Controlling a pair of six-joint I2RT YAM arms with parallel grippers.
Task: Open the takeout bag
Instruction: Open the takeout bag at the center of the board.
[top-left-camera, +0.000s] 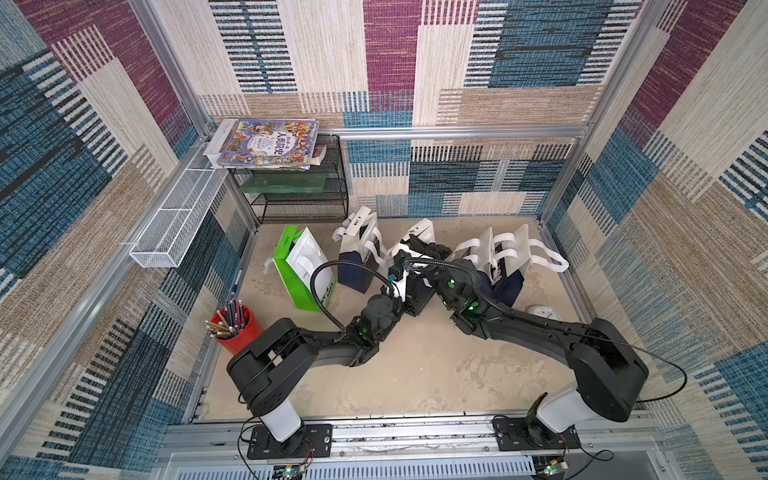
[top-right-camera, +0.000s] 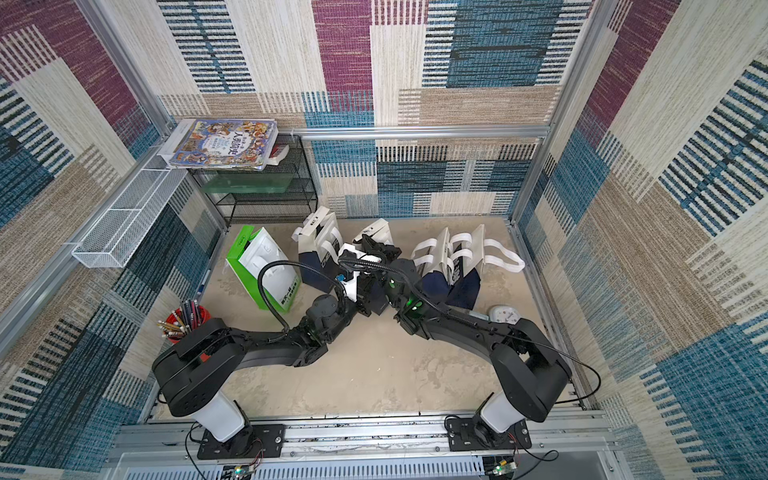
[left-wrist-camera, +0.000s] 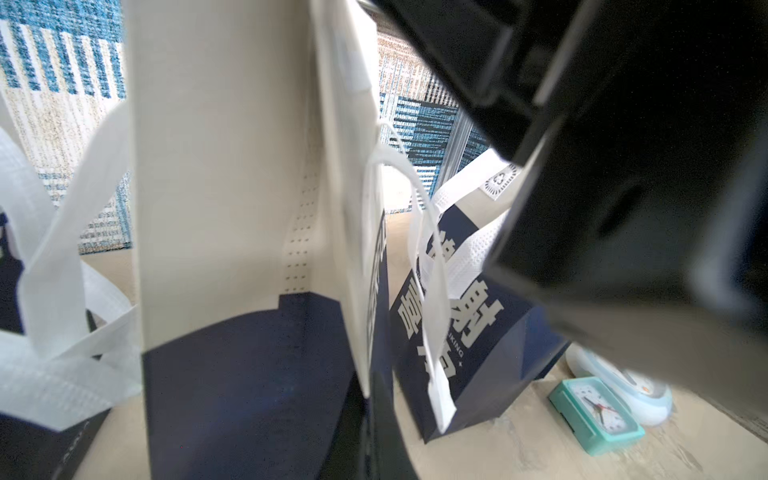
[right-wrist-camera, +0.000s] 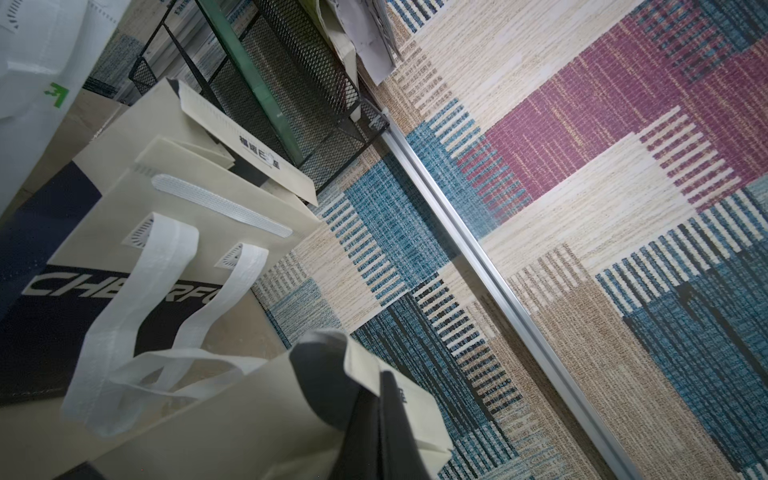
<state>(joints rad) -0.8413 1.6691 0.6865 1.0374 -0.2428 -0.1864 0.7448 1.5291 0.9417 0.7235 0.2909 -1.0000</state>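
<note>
- Arm bases sit nearest you in both top views: the left base (top-left-camera: 282, 419) and the right base (top-left-camera: 557, 409) are bolted to the mounting rail (top-left-camera: 415, 434) at the near edge of the table (top-left-camera: 415, 374).
- Locate the takeout bag (top-left-camera: 424, 230), cream above and navy below. It stands upright in the far half of the table, near the middle.
- Note its neighbours. A similar navy-and-cream bag (top-left-camera: 357, 249) stands just beside it toward the green-and-white bag (top-left-camera: 303, 266). A pair of similar bags (top-left-camera: 503, 257) stands on its other side.
- Observe that both arms reach inward and meet at the top of the takeout bag.
- Check the left gripper (top-left-camera: 402, 266): it is clenched. In the left wrist view, the edge of one cream panel of the takeout bag (left-wrist-camera: 224, 187) runs down into the closed jaws, so read this as a grasp on the bag.
- Check the right gripper (top-left-camera: 419, 248): it is clenched. In the right wrist view, the cream rim of the takeout bag (right-wrist-camera: 257, 415) folds against a dark finger (right-wrist-camera: 386, 424), so it is grasping the rim.
- Treat the width of the bag mouth as undetermined, because the grippers cover it in both top views.
- Identify the remaining items:
  - a red cup of pencils (top-left-camera: 239, 332) near the left arm
  - a black wire rack (top-left-camera: 299, 195) carrying books (top-left-camera: 266, 143) in the far corner
  - a teal clock (left-wrist-camera: 594, 411) lying on the table near the pair of bags
</note>
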